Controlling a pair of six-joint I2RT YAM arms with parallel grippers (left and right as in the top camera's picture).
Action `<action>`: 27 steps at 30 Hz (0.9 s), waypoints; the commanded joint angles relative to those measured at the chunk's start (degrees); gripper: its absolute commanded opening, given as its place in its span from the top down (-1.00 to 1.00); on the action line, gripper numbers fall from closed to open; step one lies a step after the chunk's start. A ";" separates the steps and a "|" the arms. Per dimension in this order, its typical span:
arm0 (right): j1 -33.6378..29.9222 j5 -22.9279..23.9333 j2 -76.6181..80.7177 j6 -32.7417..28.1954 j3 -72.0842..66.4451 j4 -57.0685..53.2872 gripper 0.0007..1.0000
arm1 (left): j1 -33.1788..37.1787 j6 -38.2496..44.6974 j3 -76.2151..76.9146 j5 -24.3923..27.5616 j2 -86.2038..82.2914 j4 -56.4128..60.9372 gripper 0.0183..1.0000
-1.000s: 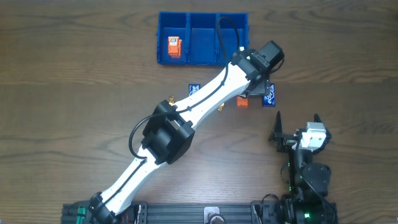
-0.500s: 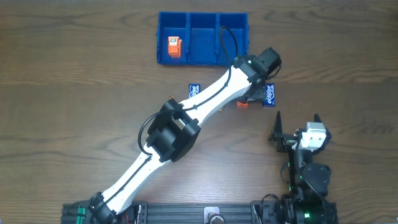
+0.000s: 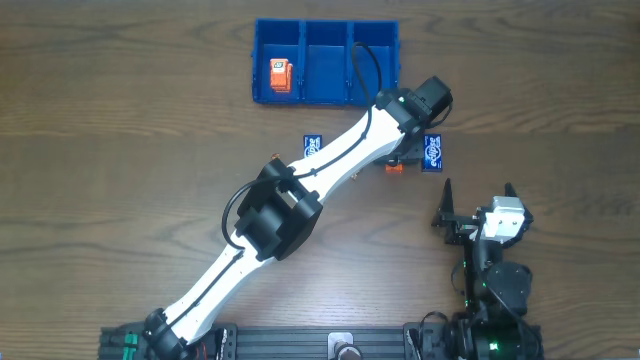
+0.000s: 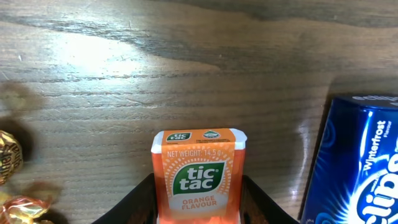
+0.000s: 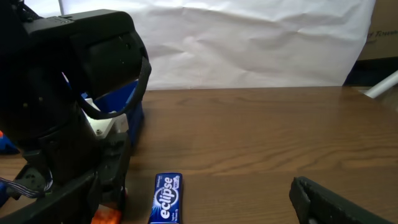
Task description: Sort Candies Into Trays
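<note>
Orange candy box [image 4: 199, 177] now sits clamped in your left gripper [image 4: 199, 208], which has dropped onto it; lift it next toward the blue tray [image 3: 300, 100].

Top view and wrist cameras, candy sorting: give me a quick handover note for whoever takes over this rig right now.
Left claw: shut on the orange mint box, low at the table beside a blue gum pack.
Right claw: open, empty, near its base.
Done: one orange box lies in the blue tray's left compartment; the other two look empty.
Left to do: carry the gripped box to the tray, then sort that gum pack, the second gum pack and the gold-wrapped candies on the table.
</note>
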 commanded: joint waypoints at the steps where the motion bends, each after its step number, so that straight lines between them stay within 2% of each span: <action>1: -0.24 0.13 -0.42 -0.83 -0.13 -0.20 -1.00 | 0.09 0.13 0.44 -0.83 1.38 -0.42 0.25; 10: -0.24 0.13 -0.42 -0.83 -0.13 -0.20 -1.00 | 0.70 0.15 0.46 -2.08 -0.59 -0.35 0.35; 16: -0.24 0.13 -0.42 -0.83 -0.13 -0.20 -1.00 | 3.28 3.30 0.48 -8.68 -10.08 -0.42 0.35; 22: -0.24 0.13 -0.42 -0.83 -0.13 -0.20 -1.00 | 9.81 9.31 0.46 -14.97 -19.80 -1.90 0.38; 27: -0.24 0.13 -0.42 -0.83 -0.13 -0.20 -1.00 | 18.23 14.82 0.46 -14.82 -23.85 -1.51 0.40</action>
